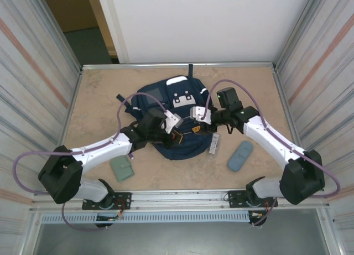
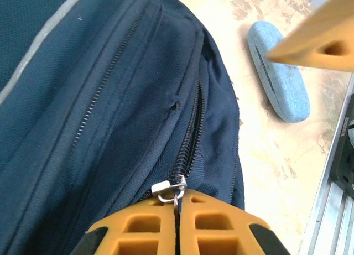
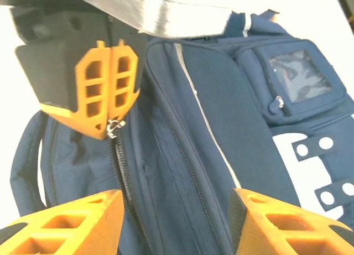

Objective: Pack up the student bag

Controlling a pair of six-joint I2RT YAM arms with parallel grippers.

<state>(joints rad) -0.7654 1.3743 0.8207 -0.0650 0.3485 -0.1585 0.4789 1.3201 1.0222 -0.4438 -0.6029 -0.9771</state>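
The student bag lies flat in the middle of the tabletop, front face up; the left tool is clenched on the small metal zipper pull at the bag's near edge, fingers pressed together with the ring caught between them; the right tool hangs just above the bag's front panel, released, jaws apart with nothing between them.

The step in hand looks like running this zip open so the bag can take things; to do it well, the left tool should draw the pull along the line of the teeth rather than lift it, since an upward tug would likely just drag the soft fabric; the right tool would do best to come down and pin the cloth beside the track, giving the slider something to work against; the grip on so small a ring may slip, so a slow pull is wiser.

Nearby on the tabletop, a grey-blue pouch and a green wallet wait well apart.

As for writing: the clear window pocket shows only a blur; the white patch carries dotted straps but no legible brand.
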